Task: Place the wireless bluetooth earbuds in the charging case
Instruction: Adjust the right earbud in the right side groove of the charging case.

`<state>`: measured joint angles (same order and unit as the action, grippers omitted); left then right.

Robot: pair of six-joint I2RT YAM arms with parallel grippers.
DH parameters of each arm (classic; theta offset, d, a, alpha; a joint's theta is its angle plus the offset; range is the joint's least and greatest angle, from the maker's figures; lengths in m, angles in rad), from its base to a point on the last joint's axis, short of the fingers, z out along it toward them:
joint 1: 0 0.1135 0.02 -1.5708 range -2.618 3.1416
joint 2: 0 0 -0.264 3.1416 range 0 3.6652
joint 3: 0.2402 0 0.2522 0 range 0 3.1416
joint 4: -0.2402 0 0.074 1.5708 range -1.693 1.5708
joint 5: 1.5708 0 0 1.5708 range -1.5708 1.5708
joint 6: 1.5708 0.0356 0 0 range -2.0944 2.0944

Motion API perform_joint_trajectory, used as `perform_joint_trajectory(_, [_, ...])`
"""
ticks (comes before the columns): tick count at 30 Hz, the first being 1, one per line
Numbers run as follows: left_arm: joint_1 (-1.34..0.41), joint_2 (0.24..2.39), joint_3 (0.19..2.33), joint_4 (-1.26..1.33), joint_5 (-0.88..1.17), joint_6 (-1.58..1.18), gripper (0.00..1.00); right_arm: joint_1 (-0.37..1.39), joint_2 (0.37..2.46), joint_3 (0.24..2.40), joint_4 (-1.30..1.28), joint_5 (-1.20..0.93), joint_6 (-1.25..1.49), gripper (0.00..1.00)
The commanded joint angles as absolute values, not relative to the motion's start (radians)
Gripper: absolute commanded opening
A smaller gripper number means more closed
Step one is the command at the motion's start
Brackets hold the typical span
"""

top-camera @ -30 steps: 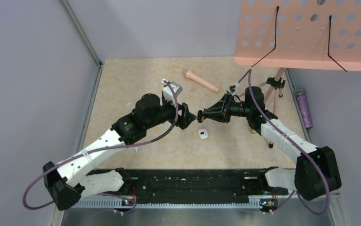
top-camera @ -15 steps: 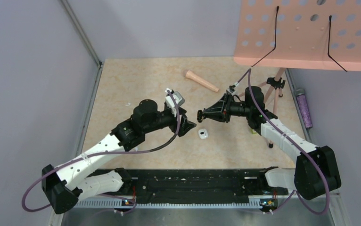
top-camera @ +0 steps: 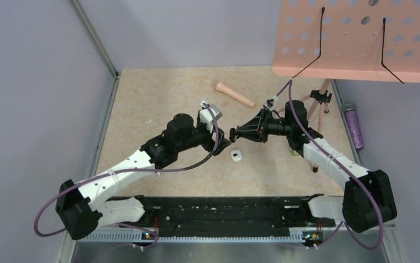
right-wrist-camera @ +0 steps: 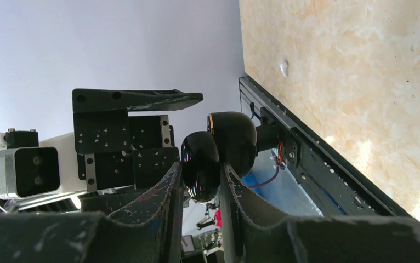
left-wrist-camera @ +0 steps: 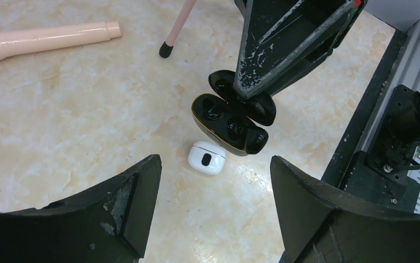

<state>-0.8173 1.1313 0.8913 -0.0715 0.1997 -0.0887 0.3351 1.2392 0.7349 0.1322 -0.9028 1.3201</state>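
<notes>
A beige table (top-camera: 142,109) is enclosed by lilac walls (top-camera: 32,82). The charging case (left-wrist-camera: 230,118) is clamped by the right gripper (top-camera: 232,133); the left gripper (top-camera: 224,143), jaws apart, has been brought closer.

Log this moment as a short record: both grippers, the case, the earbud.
left gripper: open, empty, pointing mostly sideways towards the charging case
right gripper: shut on the charging case, holding it off the table
charging case: black, lid open, no earbud visible in its wells
earbud: white, two in view, lying on the table, untouched
task state: earbud not yet picked up or inserted
</notes>
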Motion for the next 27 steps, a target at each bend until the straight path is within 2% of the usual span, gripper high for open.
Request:
perform_joint_trajectory(1, [-0.819, 1.138, 0.911, -0.009, 0.147, -0.110, 0.78, 0.331, 1.212, 0.783, 0.156, -0.905, 1.326, 0.00])
perform_joint_trajectory(27, [-0.816, 1.161, 0.927, 0.011, -0.039, -0.091, 0.76, 0.331, 1.191, 0.792, 0.127, -0.908, 1.314, 0.00])
